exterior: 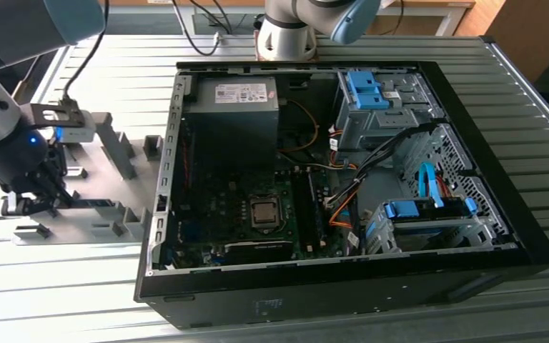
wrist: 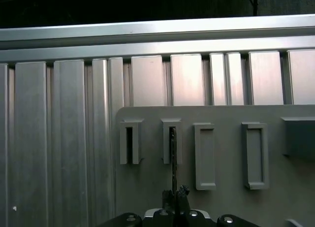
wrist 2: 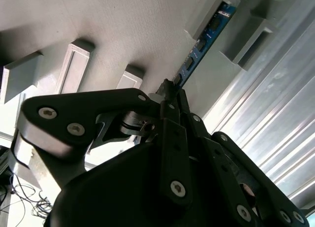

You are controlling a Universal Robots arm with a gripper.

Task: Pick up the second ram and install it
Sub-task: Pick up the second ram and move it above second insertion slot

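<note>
The second ram (wrist 2: 204, 37) is a narrow blue board with black chips. It stands on edge on the grey holder plate (wrist: 221, 113), its far end in a slotted holder block (wrist 2: 224, 5). In the first wrist view the second ram (wrist: 173, 158) appears edge-on as a thin dark line running into a slot. My gripper (wrist 2: 171, 87) is shut on the near end of the stick, with the fingertips (wrist: 183, 191) pinching it from both sides. In the exterior view my gripper (exterior: 28, 202) hangs low over the holder plate (exterior: 94, 182), at that view's left, beside the open computer case (exterior: 532, 250).
The case lies open on a ribbed metal table (exterior: 542, 114). Inside are a motherboard (exterior: 246, 214), dark memory slots (exterior: 305, 207), a power supply (exterior: 231, 107), cables and blue drive-bay clips (exterior: 365, 89). Several empty grey holder blocks (wrist: 253, 155) rise from the plate.
</note>
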